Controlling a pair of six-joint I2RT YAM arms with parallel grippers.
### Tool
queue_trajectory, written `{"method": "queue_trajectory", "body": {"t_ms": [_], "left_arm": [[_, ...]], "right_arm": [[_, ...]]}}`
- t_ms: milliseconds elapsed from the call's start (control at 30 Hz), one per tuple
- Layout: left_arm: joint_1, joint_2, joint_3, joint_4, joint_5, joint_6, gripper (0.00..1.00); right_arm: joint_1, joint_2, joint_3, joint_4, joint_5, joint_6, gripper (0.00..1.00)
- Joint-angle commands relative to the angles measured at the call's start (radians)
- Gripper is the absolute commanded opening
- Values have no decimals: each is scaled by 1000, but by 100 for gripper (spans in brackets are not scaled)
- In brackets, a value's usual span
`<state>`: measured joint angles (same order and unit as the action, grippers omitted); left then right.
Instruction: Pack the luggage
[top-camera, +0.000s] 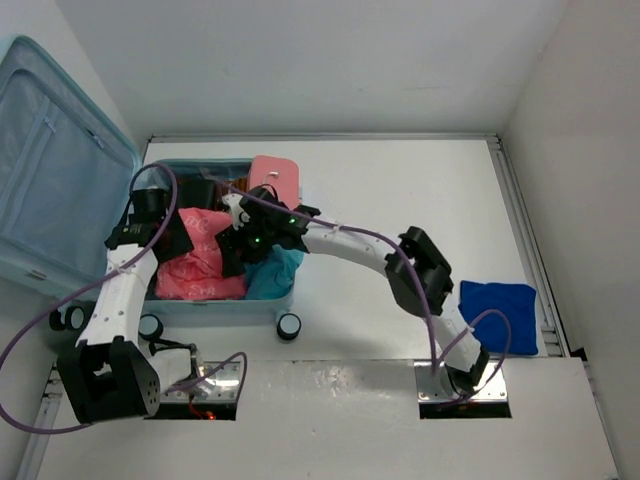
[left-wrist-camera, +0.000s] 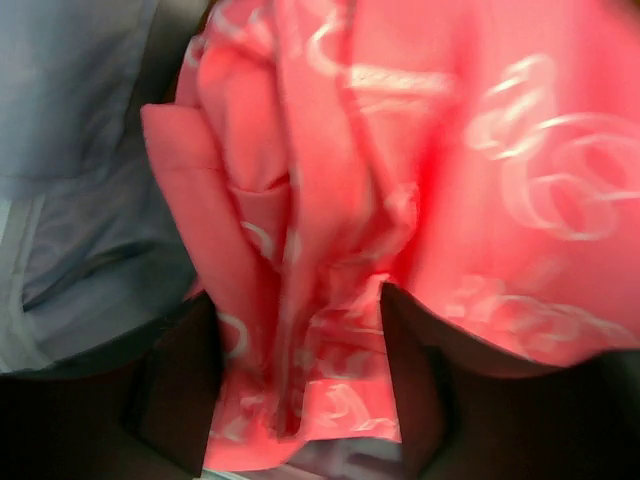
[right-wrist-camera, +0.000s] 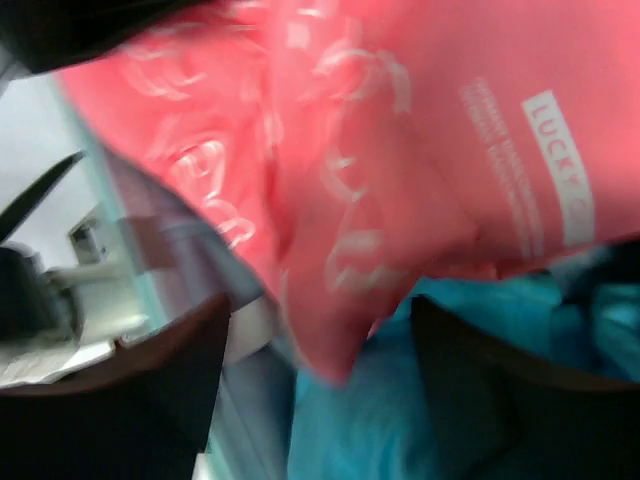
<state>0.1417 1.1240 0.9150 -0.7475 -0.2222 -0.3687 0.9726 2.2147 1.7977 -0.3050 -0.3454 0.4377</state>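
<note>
Bag (top-camera: 200, 268) in luggage (top-camera: 220, 308) — cloth (top-camera: 498, 316) well right

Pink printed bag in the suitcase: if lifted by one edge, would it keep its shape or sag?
Probably floppy: the pink bag lies in deep creases and folds inside the luggage, so it would likely sag from one grip. Its film-like surface looks smooth, so it may slip. It seems soft-filled, likely light for its size.

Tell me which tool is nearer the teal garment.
Right. The right tool hangs just over the teal garment; the left tool sits further left, over the pink bag.
</note>
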Motion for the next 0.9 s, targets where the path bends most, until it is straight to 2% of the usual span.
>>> {"method": "queue_trajectory", "body": {"t_ms": [0, 133, 200, 300, 367, 400, 467, 500, 533, 600, 667, 700, 733, 800, 833, 867], "left_arm": [[7, -36, 117, 105, 99, -3, 67], [-16, -84, 240, 200, 127, 80, 70], [-16, -104, 252, 217, 175, 134, 70], [-16, -159, 233, 250, 283, 243, 76], [-16, -212, 191, 279, 284, 269, 81], [-16, -222, 168, 280, 370, 296, 81], [-4, -234, 157, 230, 647, 440, 76], [-16, -234, 148, 196, 791, 629, 74], [-27, -234, 139, 171, 998, 696, 70], [-63, -212, 128, 160, 1063, 773, 62], [-132, -91, 148, 91, 1148, 880, 53], [-154, -37, 174, -21, 1179, 968, 50], [-204, 55, 221, -68, 1199, 1108, 45], [-253, 112, 255, -146, 1199, 1221, 40], [-298, 126, 255, -147, 1184, 1285, 39], [-321, 135, 255, -147, 1170, 1307, 39]], "right_arm": [[-29, -159, 23, 11, -40, -63, 75], [-118, -314, 11, 20, -75, -59, 78], [-143, -377, -7, 21, -86, -54, 79], [-245, -487, -121, 23, -95, -56, 79], [-285, -559, -209, 6, -124, -77, 79], [-346, -573, -230, -21, -122, -91, 79], [-388, -639, -314, -61, -130, -122, 76], [-461, -659, -336, -92, -129, -140, 76], [-486, -674, -359, -101, -130, -152, 73], [-601, -750, -452, -150, -129, -191, 69], [-690, -803, -523, -208, -153, -239, 64], [-722, -850, -559, -221, -152, -255, 62], [-808, -868, -601, -233, -150, -261, 62], [-860, -914, -653, -279, -170, -307, 61], [-937, -923, -665, -299, -168, -330, 61], [-960, -932, -673, -312, -176, -344, 61]]}}
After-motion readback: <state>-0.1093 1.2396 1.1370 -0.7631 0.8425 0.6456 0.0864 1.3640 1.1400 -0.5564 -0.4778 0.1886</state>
